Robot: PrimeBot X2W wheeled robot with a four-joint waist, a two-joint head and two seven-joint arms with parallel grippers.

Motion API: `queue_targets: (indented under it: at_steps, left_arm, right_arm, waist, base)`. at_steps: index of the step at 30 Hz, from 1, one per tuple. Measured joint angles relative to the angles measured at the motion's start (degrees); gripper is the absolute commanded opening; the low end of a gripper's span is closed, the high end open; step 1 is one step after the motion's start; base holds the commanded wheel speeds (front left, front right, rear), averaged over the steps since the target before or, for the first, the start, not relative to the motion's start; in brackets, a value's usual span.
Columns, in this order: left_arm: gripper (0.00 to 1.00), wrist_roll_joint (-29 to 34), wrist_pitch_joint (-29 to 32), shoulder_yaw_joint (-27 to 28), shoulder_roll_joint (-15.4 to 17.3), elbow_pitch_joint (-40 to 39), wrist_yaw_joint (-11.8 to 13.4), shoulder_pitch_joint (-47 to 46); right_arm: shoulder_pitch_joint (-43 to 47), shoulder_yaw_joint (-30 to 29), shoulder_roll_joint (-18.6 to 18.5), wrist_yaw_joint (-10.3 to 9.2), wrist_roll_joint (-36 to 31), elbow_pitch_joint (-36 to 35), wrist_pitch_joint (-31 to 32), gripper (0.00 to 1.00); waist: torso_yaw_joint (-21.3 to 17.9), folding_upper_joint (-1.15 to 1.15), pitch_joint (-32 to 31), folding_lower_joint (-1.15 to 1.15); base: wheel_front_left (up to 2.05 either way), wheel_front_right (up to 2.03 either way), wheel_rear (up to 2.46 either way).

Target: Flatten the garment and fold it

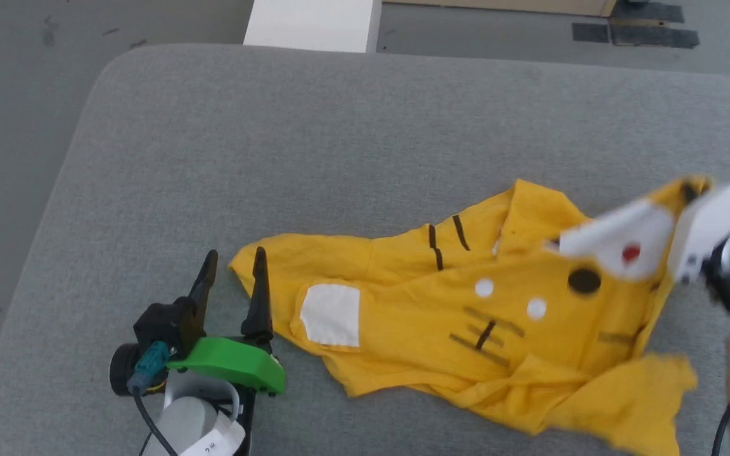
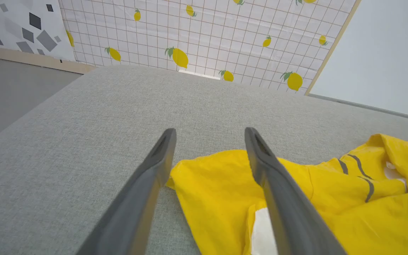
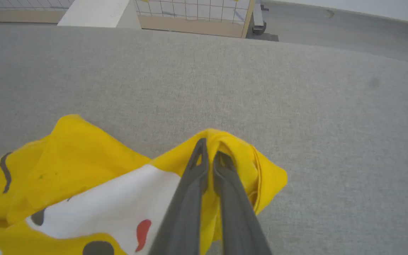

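At frame right, the right gripper (image 3: 209, 146) is clamped on a yellow T-shirt (image 1: 441, 316) edge, likely to stretch it flat; lower left, the left gripper (image 1: 235, 259) gapes wide, empty.

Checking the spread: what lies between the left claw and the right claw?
The yellow shirt, rumpled on the grey cushion: head view; right claw shut on one corner, left claw open by the other.
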Motion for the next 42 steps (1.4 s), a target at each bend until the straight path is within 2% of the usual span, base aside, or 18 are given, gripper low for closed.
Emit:
queue_targets:
  at_steps: [7, 12, 13, 14, 15, 21, 27, 33, 38, 42]
  left_arm:
    - [1.0, 0.45, -0.09, -0.42, -0.54, 0.0, -0.58, -2.47]
    - [1.0, 0.46, -0.14, -1.21, -0.76, 0.1, -0.79, -3.12]
    - [1.0, 0.46, -0.14, -1.26, -0.76, 0.19, -0.79, -3.11]
    - [1.0, 0.45, -0.14, -1.31, -0.77, 0.26, -0.79, -3.11]
    - [1.0, 0.46, -0.14, -1.31, -0.78, 0.29, -0.79, -3.1]
    - [1.0, 0.45, -0.15, -0.56, -0.85, 0.73, -0.77, -2.7]
    - [1.0, 0.65, -0.15, 0.81, -0.88, 0.7, -0.89, -0.59]
    - [1.0, 0.99, -0.15, 1.01, -0.91, 0.1, -1.02, -0.52]
    - [1.0, 1.26, -0.15, 0.85, -0.92, -0.2, -1.46, -1.05]
    - [1.0, 1.53, -0.15, 0.94, -0.94, -0.69, -1.46, -1.8]
  right_arm:
    - [-16.24, 5.61, -3.21, 0.0, -3.08, 8.78, -9.71, 0.0]
    - [-20.64, 7.54, -2.91, 0.0, -3.28, 18.5, -11.36, 0.0]
    - [-20.72, 7.94, -2.79, 0.0, -3.05, 20.02, -11.28, 0.27]
    - [-20.69, 8.45, -2.64, 0.0, -2.4, 21.67, -11.13, 0.84]
    - [-20.62, 8.77, -2.4, 0.0, -1.35, 23.03, -10.87, 1.0]
    - [-16.13, 10.44, -3.08, 0.0, 4.34, 22.62, -13.06, 1.0]
    - [-5.23, 9.32, -4.08, 0.0, 9.06, 13.38, -14.88, 1.0]
    - [4.55, 3.65, -3.11, 0.0, 9.43, 5.67, -13.93, 1.0]
    - [6.31, 2.36, -2.11, 0.0, 8.93, 5.31, -11.74, 1.0]
    - [4.7, 3.48, -2.55, 0.0, 7.7, 8.24, -8.64, 1.0]
  waist:
    - [2.3, 0.0, 2.65, 0.0]
    - [4.1, 0.0, 4.24, 0.0]
    - [4.33, 0.0, 4.45, 0.01]
    - [4.57, 0.0, 4.64, 0.01]
    - [4.74, 0.0, 4.76, 0.01]
    - [4.41, 0.0, 3.46, 0.01]
    - [2.05, 0.0, 0.98, 0.0]
    - [-0.6, 0.0, -0.44, 0.0]
    - [-1.26, 0.0, 0.46, 0.0]
    - [-0.85, 0.0, 2.16, 0.0]
  base:
    - [0.0, 0.0, 0.0]
    - [0.0, 0.0, 0.0]
    - [0.0, 0.0, 0.0]
    - [0.0, 0.0, 0.0]
    - [0.0, 0.0, 0.0]
    - [0.0, 0.0, 0.0]
    - [0.0, 0.0, 0.0]
    - [0.0, 0.0, 0.0]
    - [0.0, 0.0, 0.0]
    - [0.0, 0.0, 0.0]
